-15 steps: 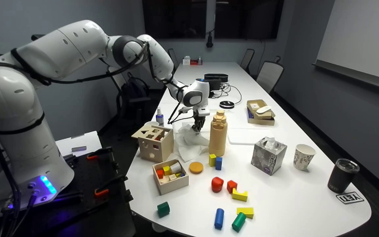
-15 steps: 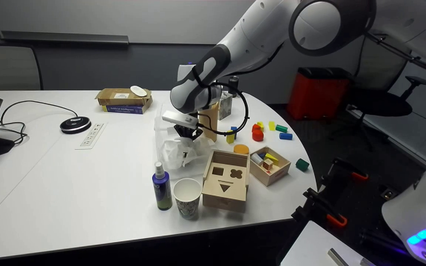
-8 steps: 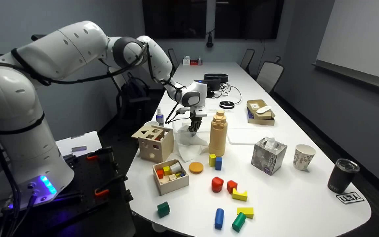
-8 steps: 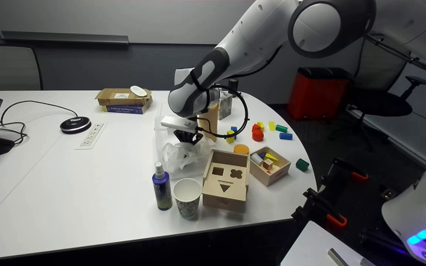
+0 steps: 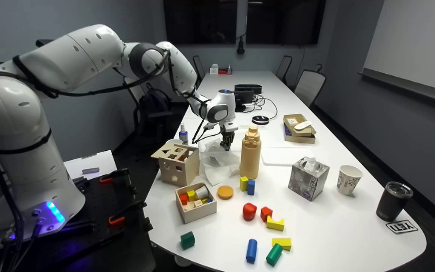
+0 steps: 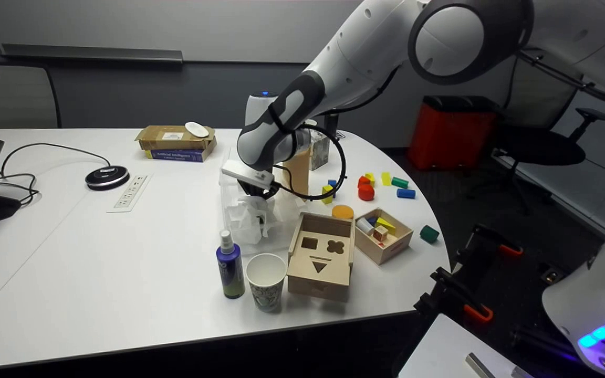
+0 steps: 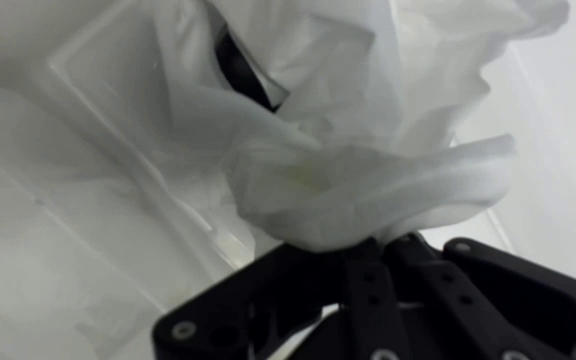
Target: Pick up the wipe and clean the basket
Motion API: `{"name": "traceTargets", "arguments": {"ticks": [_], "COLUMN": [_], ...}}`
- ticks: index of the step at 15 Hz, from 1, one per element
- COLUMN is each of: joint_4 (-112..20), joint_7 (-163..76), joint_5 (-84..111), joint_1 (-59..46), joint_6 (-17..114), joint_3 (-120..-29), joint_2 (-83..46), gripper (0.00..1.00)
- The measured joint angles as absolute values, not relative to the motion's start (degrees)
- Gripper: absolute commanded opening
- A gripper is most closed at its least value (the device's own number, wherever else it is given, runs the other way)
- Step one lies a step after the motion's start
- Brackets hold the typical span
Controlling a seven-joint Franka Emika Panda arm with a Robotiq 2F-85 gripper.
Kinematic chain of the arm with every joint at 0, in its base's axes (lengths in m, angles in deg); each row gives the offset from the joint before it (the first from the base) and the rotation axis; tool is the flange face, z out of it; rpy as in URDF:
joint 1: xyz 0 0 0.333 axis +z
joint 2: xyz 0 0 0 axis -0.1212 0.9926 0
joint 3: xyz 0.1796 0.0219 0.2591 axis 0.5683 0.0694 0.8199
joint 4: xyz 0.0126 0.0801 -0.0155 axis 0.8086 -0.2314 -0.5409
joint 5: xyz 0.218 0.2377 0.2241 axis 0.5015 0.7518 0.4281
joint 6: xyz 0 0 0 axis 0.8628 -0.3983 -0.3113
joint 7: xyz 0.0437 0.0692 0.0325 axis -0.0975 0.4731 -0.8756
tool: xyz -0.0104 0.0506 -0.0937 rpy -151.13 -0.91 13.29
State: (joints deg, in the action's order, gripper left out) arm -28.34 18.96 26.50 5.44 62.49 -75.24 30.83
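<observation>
Blue rod [image 5: 252, 251]: in an exterior view, between 5 and 6 o'clock, hours counted from the gripper [image 5: 226, 146] with 12 at the top of that view.
Green rod [image 5: 274, 254]: near 5 o'clock, just beside a yellow block [image 5: 283, 243].
Green prism [image 5: 187, 240]: near 7 o'clock.
Red blocks [image 5: 249, 211]: near 5 o'clock, just beside a yellow bridge [image 5: 275, 224].
Small box [image 5: 203, 214]: near 7 o'clock, holding more blocks [image 5: 191, 195].
Tumbler [image 5: 392, 204]: near 4 o'clock, well apart.
Disc [image 5: 225, 192]: at 6 o'clock, just beside the small box.
Tissue box [image 5: 301, 182]: near 4 o'clock, between the bottle [image 5: 250, 158] and a cup [image 5: 349, 180].
Sorter [image 5: 192, 168]: near 8 o'clock, holes in its top.
Bottle: upright, near 4 o'clock, just beside the basket [image 6: 226, 199].
Basket: clear, under the gripper.
Wipe [image 7: 348, 210]: crumpled, in the basket and in the gripper's hold; in the wrist view a dark patch [image 7: 240, 70] shows through a gap in it at 11 o'clock from the gripper, too little seen to name.
Gripper: jaws together, clamped on the wipe, pointing down.
Spray [image 5: 183, 136]: upright, between 9 and 10 o'clock.
Carton [image 5: 299, 139]: between 2 and 3 o'clock, an oval white thing [image 5: 303, 125] on top.
Puck [image 5: 260, 120]: near 2 o'clock.
</observation>
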Motion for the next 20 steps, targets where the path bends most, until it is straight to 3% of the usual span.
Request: {"name": "traceTargets", "arguments": {"ticks": [13, 20], "joint_4": [-29.4, -38.0], "joint_7": [18.9, 18.8], "joint_5": [23.9, 23.8], "joint_1": [6.9, 7.3], "joint_6": [60.8, 62.8], "joint_3": [-77.6, -77.7], "joint_2": [29.9, 16.7], "gripper": [0.01, 0.01]}}
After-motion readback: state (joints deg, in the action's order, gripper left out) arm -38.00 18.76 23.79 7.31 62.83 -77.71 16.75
